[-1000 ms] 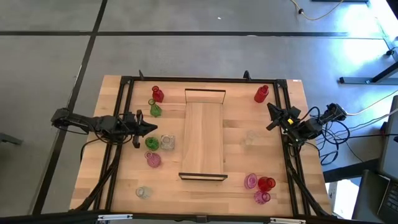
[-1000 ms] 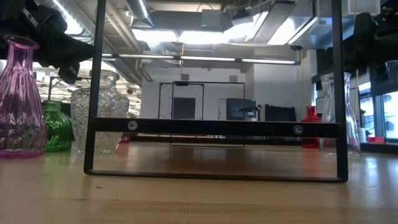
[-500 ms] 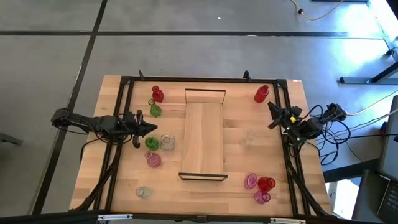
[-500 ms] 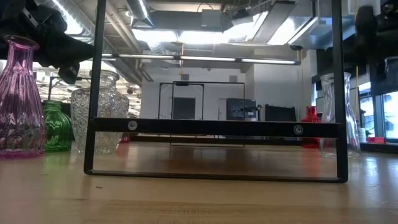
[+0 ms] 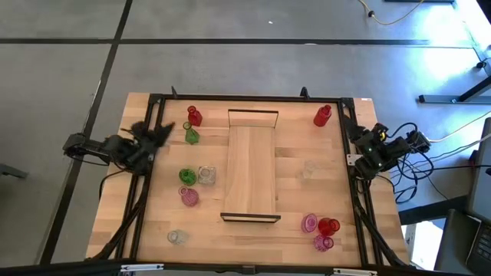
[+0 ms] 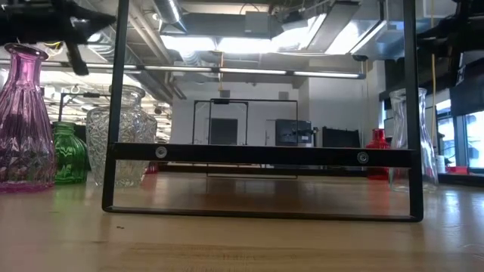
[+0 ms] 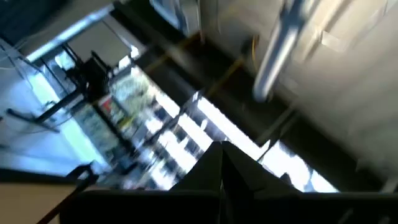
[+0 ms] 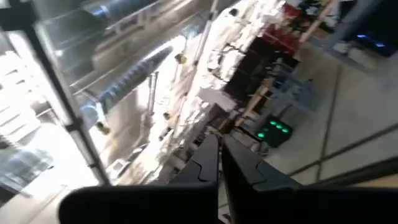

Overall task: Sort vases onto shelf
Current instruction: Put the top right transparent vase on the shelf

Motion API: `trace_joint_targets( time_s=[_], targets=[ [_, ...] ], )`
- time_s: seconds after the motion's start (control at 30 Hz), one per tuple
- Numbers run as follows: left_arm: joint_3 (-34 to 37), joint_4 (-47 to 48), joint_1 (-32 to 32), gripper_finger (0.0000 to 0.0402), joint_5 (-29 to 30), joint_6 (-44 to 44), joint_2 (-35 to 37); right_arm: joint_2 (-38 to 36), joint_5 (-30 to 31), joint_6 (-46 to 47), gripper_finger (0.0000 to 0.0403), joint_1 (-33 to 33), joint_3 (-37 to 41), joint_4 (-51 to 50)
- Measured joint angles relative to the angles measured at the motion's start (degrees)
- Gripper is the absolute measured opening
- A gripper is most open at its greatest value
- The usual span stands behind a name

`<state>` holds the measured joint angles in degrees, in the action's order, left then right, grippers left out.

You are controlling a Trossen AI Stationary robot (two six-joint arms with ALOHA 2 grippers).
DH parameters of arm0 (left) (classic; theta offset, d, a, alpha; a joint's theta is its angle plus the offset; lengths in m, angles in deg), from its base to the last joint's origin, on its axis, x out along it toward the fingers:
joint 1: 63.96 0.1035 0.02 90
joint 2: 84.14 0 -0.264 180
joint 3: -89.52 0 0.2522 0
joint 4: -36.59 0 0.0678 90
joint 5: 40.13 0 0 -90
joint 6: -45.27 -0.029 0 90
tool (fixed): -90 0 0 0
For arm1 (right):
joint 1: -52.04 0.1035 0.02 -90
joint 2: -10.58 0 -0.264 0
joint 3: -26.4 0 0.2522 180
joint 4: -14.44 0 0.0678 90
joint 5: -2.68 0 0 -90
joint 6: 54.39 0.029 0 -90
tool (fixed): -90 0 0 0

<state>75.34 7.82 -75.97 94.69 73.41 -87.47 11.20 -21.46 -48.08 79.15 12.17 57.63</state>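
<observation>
The shelf [image 5: 252, 165] lies along the table's middle, and its near end frame [image 6: 261, 155] fills the low view. To its left stand a red vase [image 5: 194, 116], two green vases [image 5: 191, 135] [image 5: 186, 175], a clear one [image 5: 206, 175], a pink one [image 5: 189, 196] and a clear one [image 5: 176, 237]. To its right are a red vase [image 5: 322, 116], a clear one [image 5: 308, 169], and a pink, red and pink cluster [image 5: 328, 226]. My left gripper [image 5: 157, 132] is shut, raised near the far-left vases. My right gripper [image 5: 357, 135] is shut at the right edge. Both wrist views face the ceiling.
A dark metal frame [image 5: 150, 138] runs around the table's edges, and both arms reach in over it. Cables [image 5: 430, 142] hang off the right side. Bare wood lies between the shelf and the clear vase on the right.
My left gripper has drawn back from beside the round green vase, swinging toward the far-left corner and tipping upward. My right gripper has pulled back toward the right edge and also tipped up. No vase has moved.
</observation>
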Motion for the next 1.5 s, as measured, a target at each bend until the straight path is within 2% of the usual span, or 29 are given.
trace_joint_targets(
  time_s=[0.13,0.27,0.37,0.47,0.53,0.6,0.77,0.87,0.97,1.03,1.17,1.27,1.37,1.43,1.5],
  targets=[
    [0.0,-12.5,0.0,0.0000,5.2,-2.4,0.0,0.0,-4.5,0.0,0.0008,-1.0,-0.2,0.0],
    [-0.2,-19.6,0.0,0.0000,3.4,-4.9,0.0,0.0,-9.7,-1.9,0.0008,-1.4,-3.4,-0.4],
    [-3.4,-18.5,0.0,0.0000,-5.0,-8.8,0.0,1.1,-12.8,-5.3,0.0008,-1.4,-9.0,-5.0],
    [-10.0,-8.7,0.0,0.0000,-7.8,-9.2,-0.6,4.6,-11.7,-6.9,0.0014,-1.4,-17.5,-16.2],
    [-16.6,0.4,0.0,0.0000,-7.8,-9.8,-2.2,8.7,-8.2,-7.0,0.0029,-1.4,-24.4,-25.9],
    [-24.3,8.0,0.0,0.0000,-7.7,-12.4,-5.1,13.8,-2.3,-7.0,0.0053,-1.4,-31.3,-36.0],
    [-42.6,11.3,0.0,0.0000,-5.9,-28.4,-15.3,25.6,17.5,-6.4,0.0137,-1.4,-46.5,-51.8],
    [-52.0,16.6,0.1,0.0000,-7.3,-40.6,-20.7,30.2,21.9,-7.2,0.0185,-1.4,-53.1,-55.2],
    [-59.7,26.4,0.0,0.0000,-6.7,-46.1,-25.6,35.0,21.4,-9.2,0.0218,-1.4,-58.4,-54.9],
    [-63.5,28.6,0.0,0.0000,-6.8,-49.2,-28.9,39.2,21.6,-10.2,0.0230,-1.4,-61.3,-55.2],
    [-67.8,29.3,0.0,0.0000,-6.7,-53.3,-34.2,47.5,18.8,-12.5,0.0230,-2.1,-65.9,-55.5],
    [-69.5,33.6,0.0,0.0000,-4.7,-55.6,-36.6,54.0,13.6,-10.9,0.0220,-4.8,-68.0,-55.4],
    [-70.2,38.8,0.0,0.0000,-3.1,-53.1,-38.0,58.7,7.0,-4.8,0.0210,-5.9,-69.1,-59.4],
    [-70.4,42.9,0.1,0.0000,-1.2,-49.1,-38.4,60.3,2.4,3.6,0.0204,-5.9,-70.1,-68.0],
    [-70.4,47.1,0.0,0.0000,2.0,-45.1,-38.3,61.0,-1.7,15.8,0.0198,-6.8,-72.2,-80.8]
  ],
)
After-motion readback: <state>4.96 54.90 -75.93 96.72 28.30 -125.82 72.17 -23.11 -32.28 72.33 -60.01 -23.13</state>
